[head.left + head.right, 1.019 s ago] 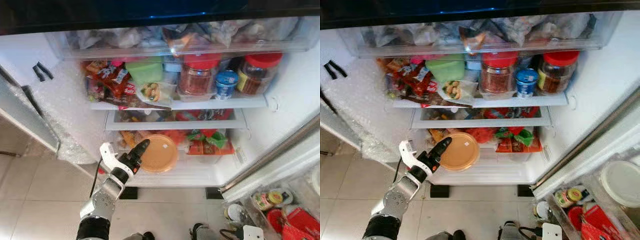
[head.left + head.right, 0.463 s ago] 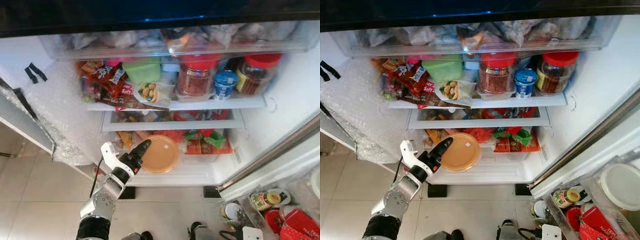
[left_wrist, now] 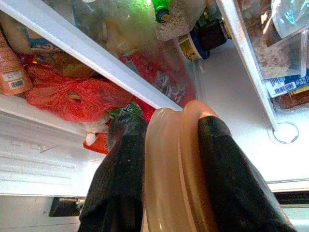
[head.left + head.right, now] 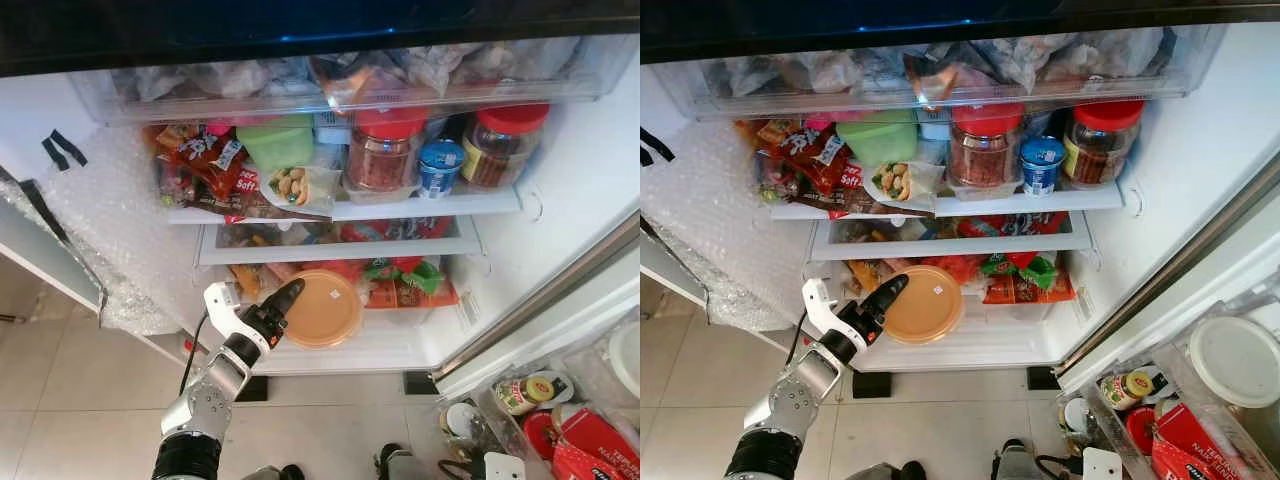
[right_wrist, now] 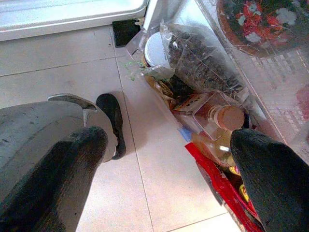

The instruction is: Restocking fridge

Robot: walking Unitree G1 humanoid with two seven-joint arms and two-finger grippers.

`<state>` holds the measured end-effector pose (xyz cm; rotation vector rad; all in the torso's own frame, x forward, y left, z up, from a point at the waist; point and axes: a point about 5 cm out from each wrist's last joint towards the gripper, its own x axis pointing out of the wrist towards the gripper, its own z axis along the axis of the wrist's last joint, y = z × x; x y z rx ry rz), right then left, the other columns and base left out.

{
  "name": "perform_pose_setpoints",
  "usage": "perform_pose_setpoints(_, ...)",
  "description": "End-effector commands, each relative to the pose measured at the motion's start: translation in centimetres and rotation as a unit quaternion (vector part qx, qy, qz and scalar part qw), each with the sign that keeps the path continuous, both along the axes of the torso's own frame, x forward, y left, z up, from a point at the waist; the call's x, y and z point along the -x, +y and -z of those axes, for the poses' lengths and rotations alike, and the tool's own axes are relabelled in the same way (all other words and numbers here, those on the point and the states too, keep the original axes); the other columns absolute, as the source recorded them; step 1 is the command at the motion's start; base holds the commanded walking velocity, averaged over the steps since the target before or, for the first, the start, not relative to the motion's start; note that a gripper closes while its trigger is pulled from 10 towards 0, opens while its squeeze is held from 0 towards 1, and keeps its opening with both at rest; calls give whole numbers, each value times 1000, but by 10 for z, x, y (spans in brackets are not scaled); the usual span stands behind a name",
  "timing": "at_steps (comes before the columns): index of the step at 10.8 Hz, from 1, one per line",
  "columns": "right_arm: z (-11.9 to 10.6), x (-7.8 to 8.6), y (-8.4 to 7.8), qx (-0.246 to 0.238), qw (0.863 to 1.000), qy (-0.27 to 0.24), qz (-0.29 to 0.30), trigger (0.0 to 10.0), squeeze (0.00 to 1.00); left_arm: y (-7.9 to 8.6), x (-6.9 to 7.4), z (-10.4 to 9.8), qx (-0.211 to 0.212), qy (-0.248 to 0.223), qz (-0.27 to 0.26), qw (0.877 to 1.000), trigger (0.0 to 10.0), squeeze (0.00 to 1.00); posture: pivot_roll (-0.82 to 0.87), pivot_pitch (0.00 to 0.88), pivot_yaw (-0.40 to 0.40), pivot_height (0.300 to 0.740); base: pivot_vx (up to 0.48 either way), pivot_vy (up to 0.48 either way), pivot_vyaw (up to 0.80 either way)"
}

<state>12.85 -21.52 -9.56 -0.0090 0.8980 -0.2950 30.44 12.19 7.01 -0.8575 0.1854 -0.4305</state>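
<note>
Left tool (image 4: 283, 303) is clamped on the round orange plastic lidded container (image 4: 322, 309), at the fridge's lower shelf (image 4: 350, 352). Wrist cam shows both fingers (image 3: 120, 179) pinching its rim. Right tool (image 5: 159, 179) is spread wide, holding nothing, above the tile floor (image 5: 145, 159).

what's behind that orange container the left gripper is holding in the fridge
Behind the orange container, held by the left gripper, a red plastic bag and green-and-red packets lie on the bottom shelf. What sits directly behind the container is covered.
</note>
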Motion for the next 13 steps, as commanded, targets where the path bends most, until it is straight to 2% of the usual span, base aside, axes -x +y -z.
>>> perform_pose_setpoints(1,5,8,13,-22,1000,15,-6,10000,0,3,3,3,-12,3,-1,1000,10000,0,-99,184,101,740,0,0,0)
perform_pose_setpoints(6,5,7,14,-24,1000,14,-4,10000,0,4,2,2,-11,0,-1,1000,10000,0,-93,190,105,740,281,0,0)
perform_pose_setpoints(9,6,9,14,-25,1000,17,-3,10000,0,1,7,3,-4,1,24,1000,10000,0,-91,194,105,740,0,0,0)
perform_pose_setpoints(13,6,10,14,-25,1000,17,-4,10000,0,2,13,8,-4,7,33,999,10000,0,-88,196,105,740,0,0,0)
